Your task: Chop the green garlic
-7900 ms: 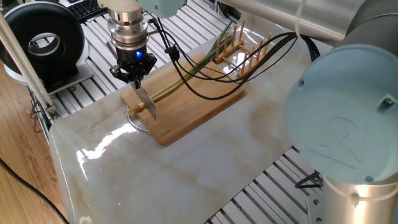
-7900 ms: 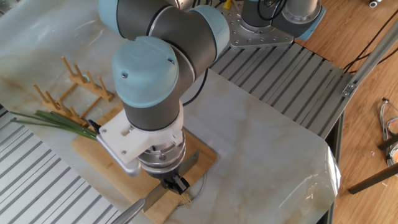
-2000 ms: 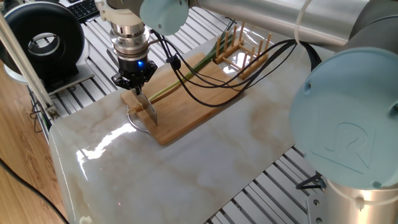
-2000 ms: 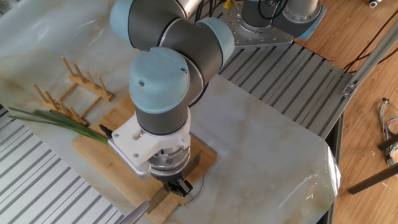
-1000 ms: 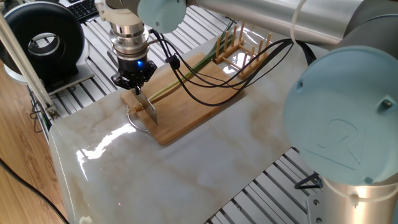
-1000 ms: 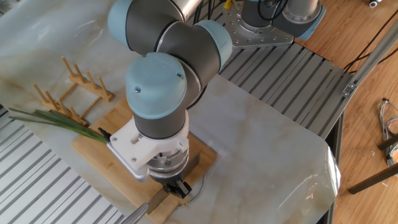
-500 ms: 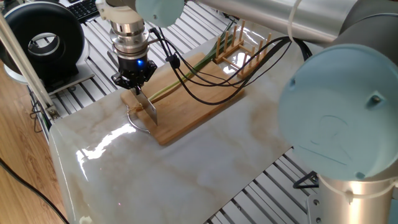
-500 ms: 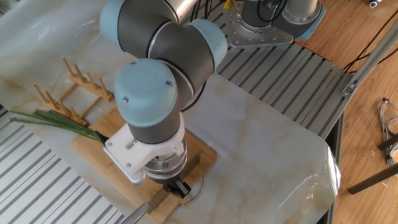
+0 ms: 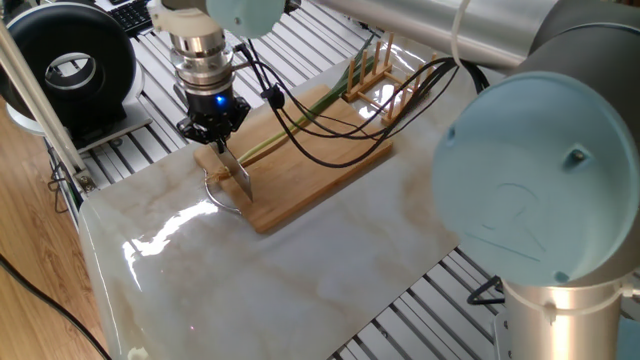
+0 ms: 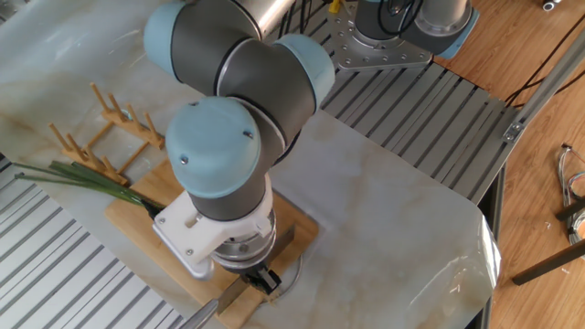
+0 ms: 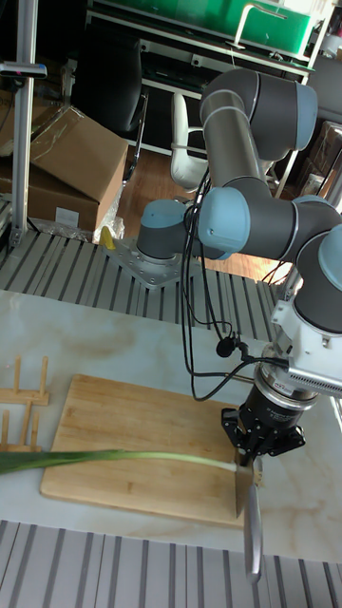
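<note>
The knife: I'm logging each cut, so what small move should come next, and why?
Probably shift the knife a little along the green garlic toward the leaves, then press down. The gripper holds the blade at the stalk's pale tip near the cutting board end, and nearly the whole stalk looks uncut.

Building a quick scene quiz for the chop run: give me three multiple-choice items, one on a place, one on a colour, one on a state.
1. Where does the green garlic lie?
A. along the wooden board
B. inside the wooden rack
C. on the bare marble

2. What colour is the stalk's end nearest the knife?
A. dark purple
B. pale yellow-white
C. bright red

3. What is the gripper doing?
A. open above the rack
B. shut on the stalk
C. shut on the knife

Answers:
1. A: the stalk runs lengthwise over the board, leaves past its far edge.
2. B: the tall view shows the pale tip by the blade.
3. C: the fingers clamp the knife, blade at the board's end.
</note>
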`<state>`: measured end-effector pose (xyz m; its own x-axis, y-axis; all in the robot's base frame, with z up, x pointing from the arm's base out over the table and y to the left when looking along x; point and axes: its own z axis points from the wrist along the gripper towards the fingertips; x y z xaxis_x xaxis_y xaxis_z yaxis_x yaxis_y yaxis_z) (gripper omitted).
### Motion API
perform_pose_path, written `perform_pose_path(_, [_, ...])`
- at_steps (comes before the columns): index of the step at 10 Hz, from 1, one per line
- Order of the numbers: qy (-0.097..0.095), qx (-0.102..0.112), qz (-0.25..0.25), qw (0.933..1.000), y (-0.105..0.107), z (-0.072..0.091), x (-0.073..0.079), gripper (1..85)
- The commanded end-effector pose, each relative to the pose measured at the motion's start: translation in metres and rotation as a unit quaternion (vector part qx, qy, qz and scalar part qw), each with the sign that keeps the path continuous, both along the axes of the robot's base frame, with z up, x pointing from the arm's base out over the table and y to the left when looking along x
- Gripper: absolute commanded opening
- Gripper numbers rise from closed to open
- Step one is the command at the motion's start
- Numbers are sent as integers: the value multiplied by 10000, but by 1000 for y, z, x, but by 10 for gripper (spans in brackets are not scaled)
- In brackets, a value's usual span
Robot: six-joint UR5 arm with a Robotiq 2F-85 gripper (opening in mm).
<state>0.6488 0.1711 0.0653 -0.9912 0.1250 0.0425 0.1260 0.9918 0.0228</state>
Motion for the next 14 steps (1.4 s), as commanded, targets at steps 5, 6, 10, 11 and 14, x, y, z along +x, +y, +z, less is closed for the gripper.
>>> perform_pose_path(5, [-8,41,-10,10000,2,15,-3,13])
perform_pose_path(6, [-23,64,-18,10000,5,15,-2,13])
perform_pose_path(10, [-108,80,-13,9999,7,7,3,13])
perform_pose_path(11, [-115,87,-5,9999,7,7,3,13])
perform_pose_path(14, [-138,225,-23,9996,15,11,3,13])
